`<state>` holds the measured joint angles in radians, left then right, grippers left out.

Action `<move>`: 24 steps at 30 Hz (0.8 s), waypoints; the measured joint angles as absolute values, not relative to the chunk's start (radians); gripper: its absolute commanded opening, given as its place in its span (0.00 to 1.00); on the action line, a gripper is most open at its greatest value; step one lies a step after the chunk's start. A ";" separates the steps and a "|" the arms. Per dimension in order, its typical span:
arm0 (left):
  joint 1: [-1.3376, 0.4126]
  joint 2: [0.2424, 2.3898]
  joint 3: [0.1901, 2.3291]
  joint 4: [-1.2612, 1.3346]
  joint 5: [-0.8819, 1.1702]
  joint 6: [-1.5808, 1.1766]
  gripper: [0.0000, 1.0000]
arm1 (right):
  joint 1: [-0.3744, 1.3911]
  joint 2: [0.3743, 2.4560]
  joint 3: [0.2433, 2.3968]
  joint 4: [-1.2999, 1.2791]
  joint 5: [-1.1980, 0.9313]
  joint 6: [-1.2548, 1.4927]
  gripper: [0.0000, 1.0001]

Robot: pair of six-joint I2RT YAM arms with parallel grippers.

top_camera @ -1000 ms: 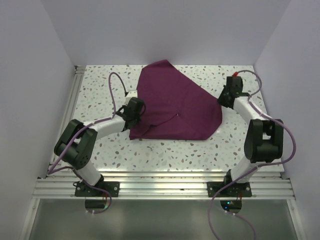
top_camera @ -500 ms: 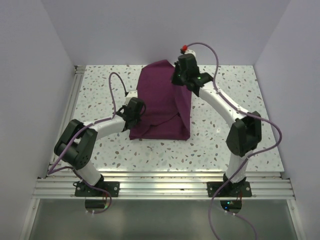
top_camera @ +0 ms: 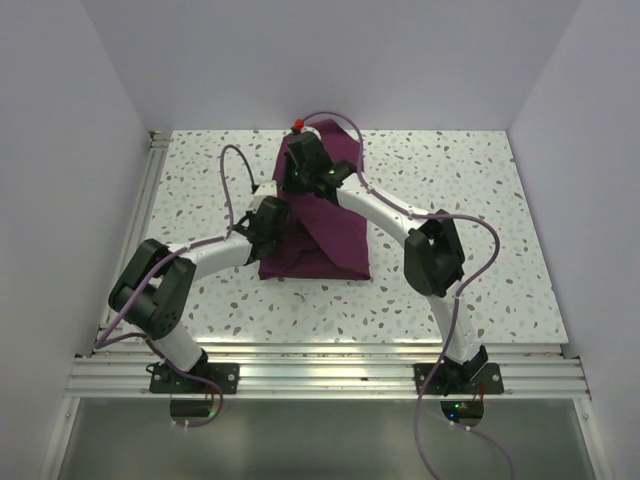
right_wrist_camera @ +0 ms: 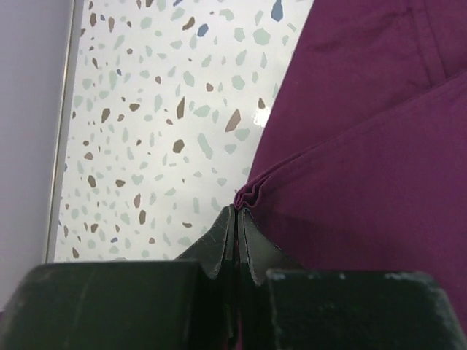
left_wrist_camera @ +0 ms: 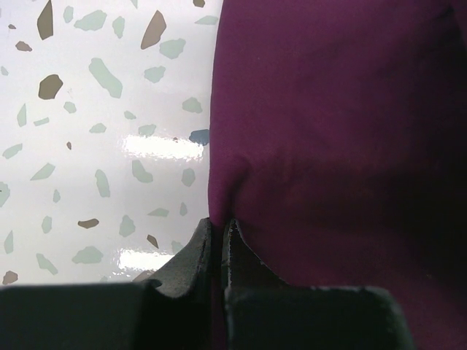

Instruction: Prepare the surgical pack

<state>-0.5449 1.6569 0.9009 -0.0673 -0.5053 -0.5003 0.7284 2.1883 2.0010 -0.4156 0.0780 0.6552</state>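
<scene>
Here, speckled table, lilac walls.

left arm and right arm showing white links, black joints | purple cables looping alongside | right gripper showing scuffed black fingers

Surgical pack partly beyond both wrist views' right edges
</scene>
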 measured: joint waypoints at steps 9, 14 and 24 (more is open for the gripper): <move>-0.552 1.657 0.889 -0.045 -0.523 -0.497 0.00 | 0.732 2.223 2.058 -0.378 0.066 0.701 0.00; -0.552 1.657 0.885 -0.039 -0.535 -0.499 0.00 | 0.727 2.260 2.074 -0.364 0.056 0.730 0.00; -0.551 1.656 0.879 -0.037 -0.557 -0.513 0.00 | 0.722 2.263 2.017 -0.281 0.027 0.790 0.00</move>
<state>-0.5510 1.6558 0.8795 -0.0372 -0.5568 -0.5129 0.7223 2.2627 2.0167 -0.2810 0.0269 0.7902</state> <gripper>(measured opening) 0.039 0.013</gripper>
